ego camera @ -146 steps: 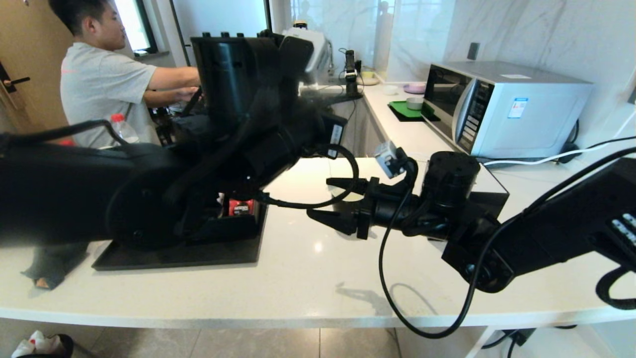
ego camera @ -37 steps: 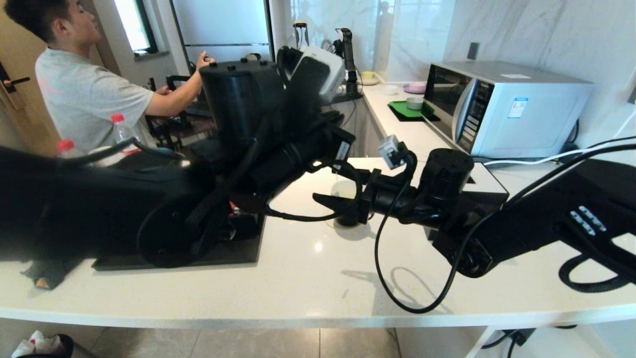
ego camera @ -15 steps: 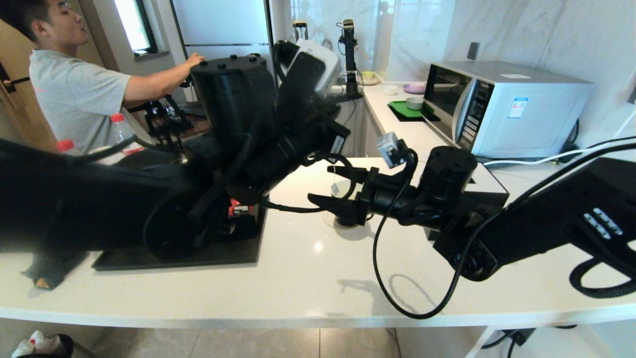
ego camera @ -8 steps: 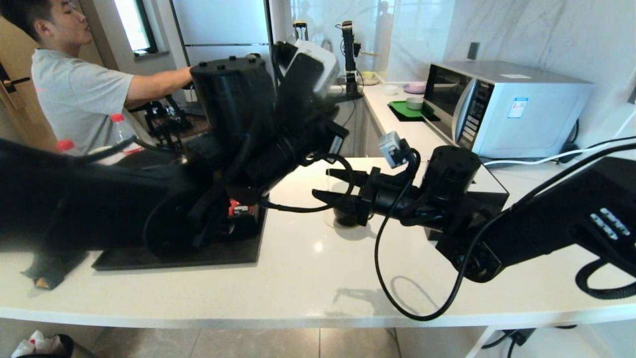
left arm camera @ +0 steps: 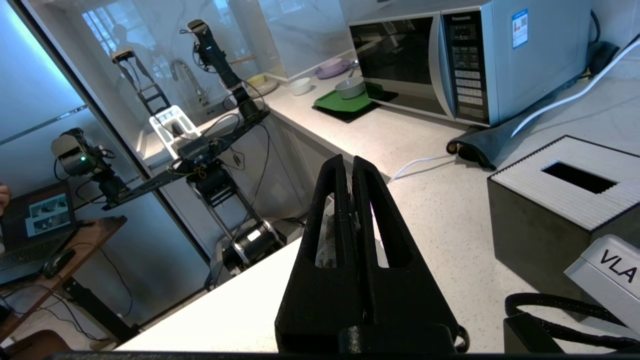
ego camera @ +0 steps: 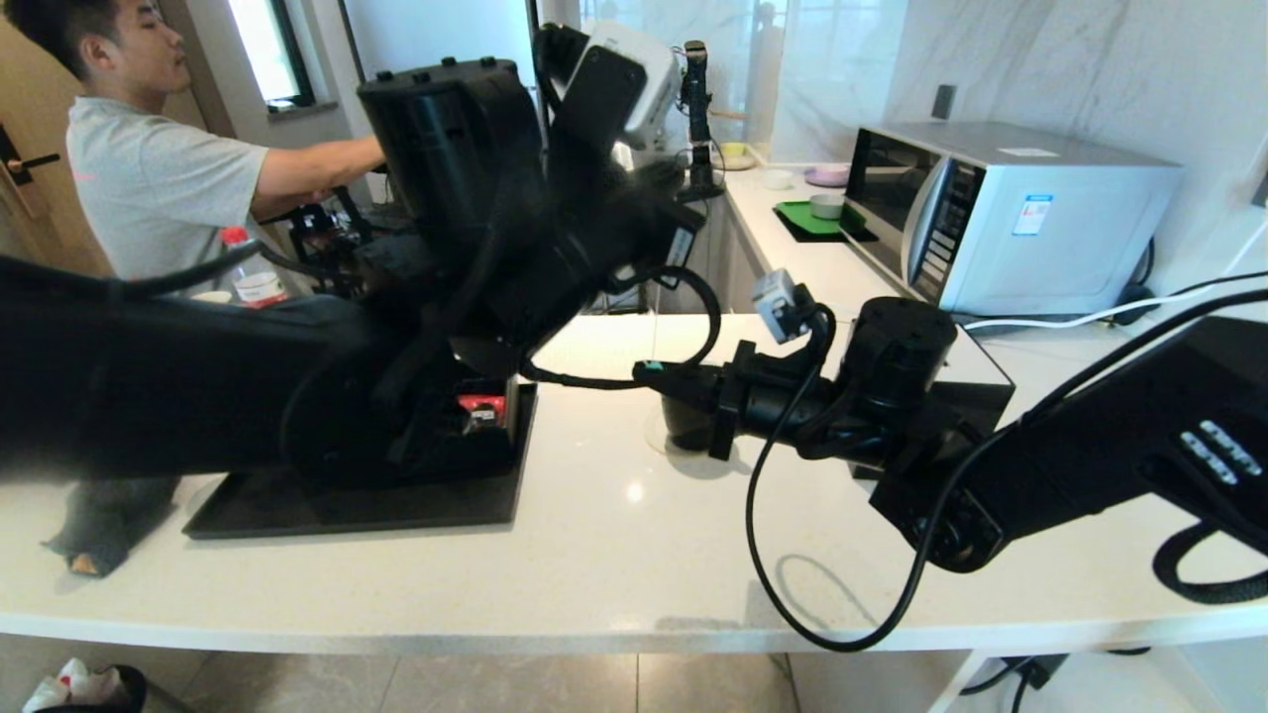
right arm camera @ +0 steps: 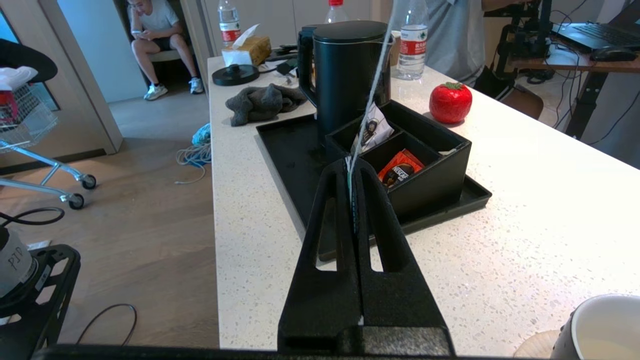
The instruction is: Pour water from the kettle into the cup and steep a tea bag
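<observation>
Left claw (left arm camera: 348,165): raised above the middle of the desk (ego camera: 614,555), fingers pressed together and clamped on the tea bag (left arm camera: 327,235). The greyish pouch shows through the finger slots in the left wrist view, hanging just behind the fingers.

Right claw (right arm camera: 352,175): reaching in from the right side over the desk, fingers fully closed on the thin white string (right arm camera: 372,95). In the right wrist view the string runs upward from the pinched fingertips and leaves the frame at the top. In the head view the right claw (ego camera: 654,373) lies level, directly above the cup (ego camera: 688,431).

Cup: a black mug with a white inside, standing on the desk near its centre, just beside the right edge of the black tray (ego camera: 416,510). Its rim (right arm camera: 605,325) shows at the corner of the right wrist view. Contents cannot be judged.

Kettle (right arm camera: 345,75): upright on the black tray toward the left end of the desk, lid on, next to the divided black organiser (right arm camera: 425,150) holding a white packet and a red packet.

Other items: black tissue box (left arm camera: 560,205) with white top toward the right rear of the desk; microwave (ego camera: 1001,213) on the rear counter; red tomato-shaped jar (right arm camera: 450,102) beyond the tray; grey cloth (right arm camera: 262,102) at the desk's left end.
</observation>
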You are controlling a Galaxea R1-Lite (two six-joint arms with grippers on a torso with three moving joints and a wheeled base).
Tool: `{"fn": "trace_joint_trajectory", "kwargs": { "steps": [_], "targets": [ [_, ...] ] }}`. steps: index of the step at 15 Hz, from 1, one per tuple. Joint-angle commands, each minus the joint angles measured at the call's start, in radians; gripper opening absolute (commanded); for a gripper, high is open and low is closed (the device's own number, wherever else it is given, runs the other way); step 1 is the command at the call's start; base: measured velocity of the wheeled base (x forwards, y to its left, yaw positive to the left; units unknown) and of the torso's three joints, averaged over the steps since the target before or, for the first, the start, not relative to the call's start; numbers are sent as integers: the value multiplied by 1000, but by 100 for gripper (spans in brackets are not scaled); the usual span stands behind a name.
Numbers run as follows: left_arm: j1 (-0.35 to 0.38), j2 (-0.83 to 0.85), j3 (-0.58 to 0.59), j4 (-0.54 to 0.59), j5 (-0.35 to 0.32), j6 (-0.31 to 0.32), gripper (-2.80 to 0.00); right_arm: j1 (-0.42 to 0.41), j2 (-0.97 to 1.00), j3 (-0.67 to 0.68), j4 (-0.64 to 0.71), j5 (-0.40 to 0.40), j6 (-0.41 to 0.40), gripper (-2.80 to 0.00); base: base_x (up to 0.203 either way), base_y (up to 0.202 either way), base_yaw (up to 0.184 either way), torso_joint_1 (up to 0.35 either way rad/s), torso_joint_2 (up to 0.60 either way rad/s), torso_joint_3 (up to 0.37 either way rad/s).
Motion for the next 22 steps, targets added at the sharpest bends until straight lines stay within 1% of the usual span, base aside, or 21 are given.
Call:
{"fn": "trace_joint_trajectory", "kwargs": {
  "steps": [1, 4, 6, 12, 15, 18, 19, 22],
  "targets": [
    [-4, 2, -2, -5, 2, 2, -280, 1, -2, -5, -4, 3, 2, -280, 0, 0, 0, 0, 0, 0],
    [-12, 0, 5, -6, 9, 2, -280, 1, -7, -6, -2, 1, 2, -280, 0, 0, 0, 0, 0, 0],
    [-16, -5, 33, -6, 14, 0, -280, -3, -8, -9, -1, -2, 2, -280, 0, 0, 0, 0, 0, 0],
    [-35, -87, 199, -8, 23, 0, -280, -63, -13, -34, 11, -6, 3, -280, 0, 0, 0, 0, 0, 0],
    [-77, -131, 275, -9, 52, -1, -280, -83, -13, -60, 27, -6, 9, -280, 0, 0, 0, 0, 0, 0],
    [-132, -148, 300, -9, 110, -3, -280, -87, -13, -105, 53, -6, 9, -280, 0, 0, 0, 0, 0, 0],
    [-143, -151, 306, -9, 122, -7, -280, -87, -14, -119, 61, -6, 9, -280, 0, 0, 0, 0, 0, 0],
    [-145, -163, 340, -11, 124, -10, -280, -87, -14, -157, 85, -6, 9, -280, 0, 0, 0, 0, 0, 0]
  ]
}}
